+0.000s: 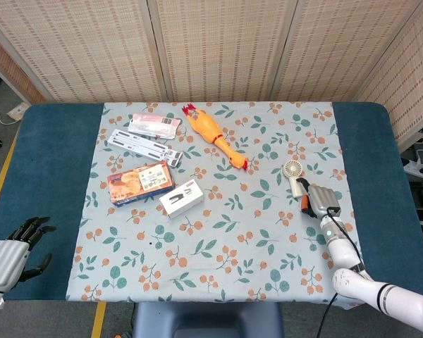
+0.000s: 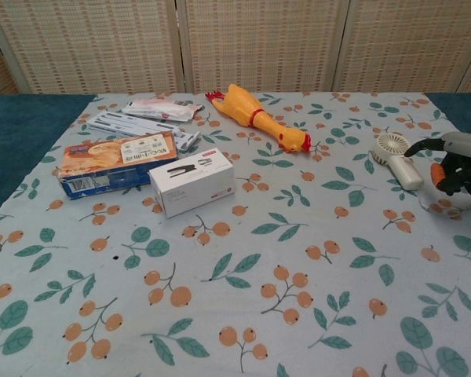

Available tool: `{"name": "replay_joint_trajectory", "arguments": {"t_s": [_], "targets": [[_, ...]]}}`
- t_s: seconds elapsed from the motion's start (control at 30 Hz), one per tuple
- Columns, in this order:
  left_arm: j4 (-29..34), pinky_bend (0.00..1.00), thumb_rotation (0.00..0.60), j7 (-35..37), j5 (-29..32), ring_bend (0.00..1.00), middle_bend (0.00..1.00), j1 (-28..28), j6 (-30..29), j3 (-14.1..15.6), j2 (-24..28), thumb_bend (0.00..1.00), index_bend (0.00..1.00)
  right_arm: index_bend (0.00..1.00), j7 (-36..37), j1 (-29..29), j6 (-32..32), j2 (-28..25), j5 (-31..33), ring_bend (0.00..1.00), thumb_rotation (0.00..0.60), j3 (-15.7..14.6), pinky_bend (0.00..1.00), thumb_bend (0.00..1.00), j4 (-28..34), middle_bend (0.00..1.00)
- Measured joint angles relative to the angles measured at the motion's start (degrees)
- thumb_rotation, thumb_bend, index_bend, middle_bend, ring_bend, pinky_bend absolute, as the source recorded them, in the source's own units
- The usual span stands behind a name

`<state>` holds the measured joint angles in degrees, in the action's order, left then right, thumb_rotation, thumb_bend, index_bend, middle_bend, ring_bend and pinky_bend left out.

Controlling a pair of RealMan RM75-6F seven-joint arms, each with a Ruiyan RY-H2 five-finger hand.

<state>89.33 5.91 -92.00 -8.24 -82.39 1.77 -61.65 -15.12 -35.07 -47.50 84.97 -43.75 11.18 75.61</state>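
My left hand (image 1: 13, 252) hangs off the near left corner of the table (image 1: 49, 162), over the blue edge, fingers loosely spread and holding nothing; it has no part in the work at hand.

Moving right across the floral cloth (image 1: 218, 232), the things lie undisturbed: a flat white pack with dark slots (image 1: 142, 146), a pink-labelled packet (image 1: 154, 125) behind it, an orange snack box (image 1: 140, 182), a white stapler box (image 1: 181, 198), and the rubber chicken (image 1: 215, 134) slanting toward the middle.

On the right lies the small white handheld fan (image 1: 294, 176), flat on the cloth, round head away from me and handle pointing toward my right hand (image 1: 319, 201). That hand sits just beside the handle end, low over the cloth. In the chest view its dark fingers (image 2: 424, 146) reach toward the fan (image 2: 397, 158), partly apart, the rest curled; I cannot tell whether a fingertip touches the handle. Nothing is gripped.

As I judge it, the reach is nearly done; closing on the fan and lifting it are left.
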Motion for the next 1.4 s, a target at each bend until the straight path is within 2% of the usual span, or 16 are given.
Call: {"name": "replay_joint_trajectory", "arguments": {"t_s": [0.57, 1.4], "targets": [[0.51, 0.30, 0.600, -0.32, 0.16, 0.10, 0.12, -0.23, 0.26, -0.22, 0.04, 0.38, 0.25, 0.13, 0.71, -0.91, 0.55, 1.58, 0.44, 0.55, 0.600, 0.20, 0.68, 0.83, -3.50, 0.83], [0.09, 0.30, 0.600, 0.33, 0.03, 0.10, 0.12, 0.02, 0.02, -0.02, 0.18, 0.38, 0.25, 0.13, 1.60, -1.17, 1.97, 2.07, 0.43, 0.55, 0.600, -0.23, 0.68, 0.83, -4.30, 0.83]]}}
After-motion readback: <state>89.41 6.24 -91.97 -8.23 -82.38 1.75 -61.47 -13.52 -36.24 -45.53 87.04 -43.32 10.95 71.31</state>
